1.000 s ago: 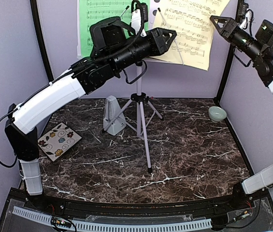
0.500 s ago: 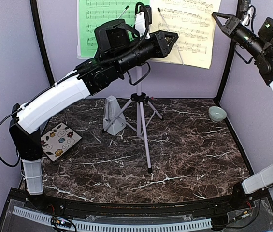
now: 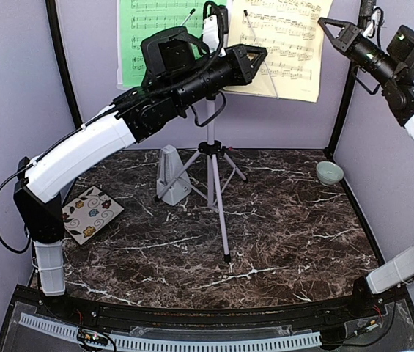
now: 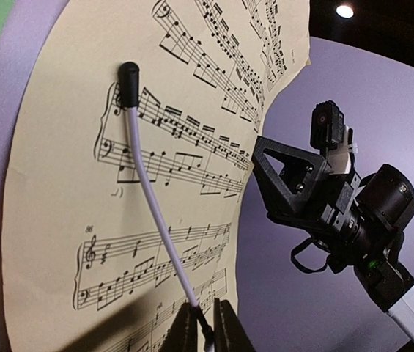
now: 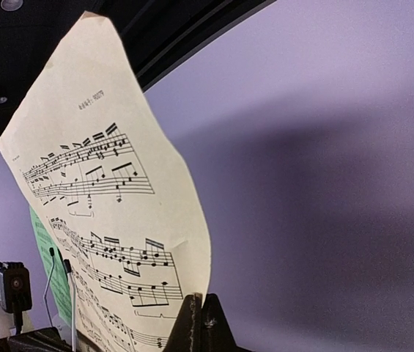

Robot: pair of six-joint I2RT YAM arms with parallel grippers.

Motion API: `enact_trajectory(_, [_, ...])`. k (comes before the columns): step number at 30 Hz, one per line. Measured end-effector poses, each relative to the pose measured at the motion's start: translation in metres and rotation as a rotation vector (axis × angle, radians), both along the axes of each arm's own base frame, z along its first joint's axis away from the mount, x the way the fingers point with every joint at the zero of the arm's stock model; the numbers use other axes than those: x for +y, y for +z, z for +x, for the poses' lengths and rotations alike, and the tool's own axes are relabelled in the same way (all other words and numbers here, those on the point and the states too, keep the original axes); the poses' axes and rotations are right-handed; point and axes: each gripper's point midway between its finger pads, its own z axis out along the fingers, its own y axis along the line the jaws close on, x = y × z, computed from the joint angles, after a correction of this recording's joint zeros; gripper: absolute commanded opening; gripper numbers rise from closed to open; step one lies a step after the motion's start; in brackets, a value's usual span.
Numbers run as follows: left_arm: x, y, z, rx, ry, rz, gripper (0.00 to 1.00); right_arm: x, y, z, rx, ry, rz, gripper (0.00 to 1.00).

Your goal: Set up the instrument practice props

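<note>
The white tripod music stand [image 3: 215,172] rises at the table's middle. A green music sheet [image 3: 152,29] and a pale-yellow music sheet [image 3: 294,51] lean on its desk, which is hidden behind them and my left arm. My left gripper [image 3: 263,53] is closing on the stand's thin white page-holder wire [image 4: 148,191], near the wire's lower end, in front of the yellow sheet [image 4: 67,220]. My right gripper [image 3: 322,24] pinches that sheet's right edge [image 5: 192,264], with the jaws [image 5: 204,302] shut on the paper. The light-grey pyramid metronome [image 3: 170,176] stands beside the tripod's left leg.
A floral square tile [image 3: 89,213] lies at the table's left edge. A small pale-green bowl [image 3: 329,172] sits at the back right. Purple walls with black corner posts [image 3: 346,95] enclose the table on three sides.
The left gripper is closing on the page-holder wire, the right has closed on the yellow sheet's edge. The yellow sheet now hangs a little straighter and higher.
</note>
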Motion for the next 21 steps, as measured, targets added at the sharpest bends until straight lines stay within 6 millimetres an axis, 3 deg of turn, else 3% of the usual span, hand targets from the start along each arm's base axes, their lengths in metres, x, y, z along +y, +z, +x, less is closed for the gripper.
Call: enact_trajectory(21, [-0.001,0.000,-0.002,-0.018,-0.012,0.012,0.05,0.005,0.022,-0.005,-0.073,0.053,0.040,0.00])
